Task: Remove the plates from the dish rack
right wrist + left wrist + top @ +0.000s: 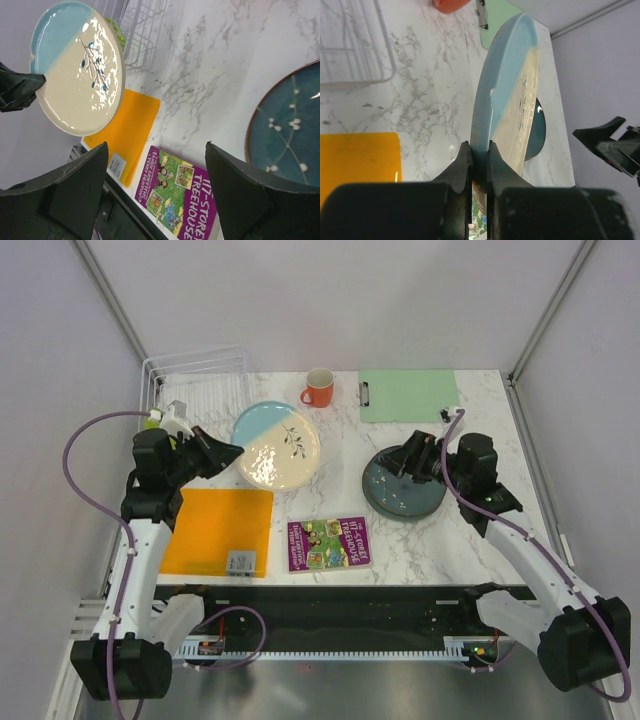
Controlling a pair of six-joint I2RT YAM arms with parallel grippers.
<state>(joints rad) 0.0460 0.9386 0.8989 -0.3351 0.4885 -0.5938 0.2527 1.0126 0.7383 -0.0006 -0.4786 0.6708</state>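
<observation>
The left claw (228, 452) pinches the rim of the sprig plate (280, 445), left of centre, clear of the dish rack (195, 370) at upper left. The next move, I judge, is to pass it to the right claw. The right claw (412, 456) is spread above the teal plate (402, 495). The book (328, 543) reads "117-Storey Treehouse".

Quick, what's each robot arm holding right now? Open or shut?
Left end effector: closed on the rim of the cream-and-blue plate.
Right end effector: open, holding nothing.
</observation>
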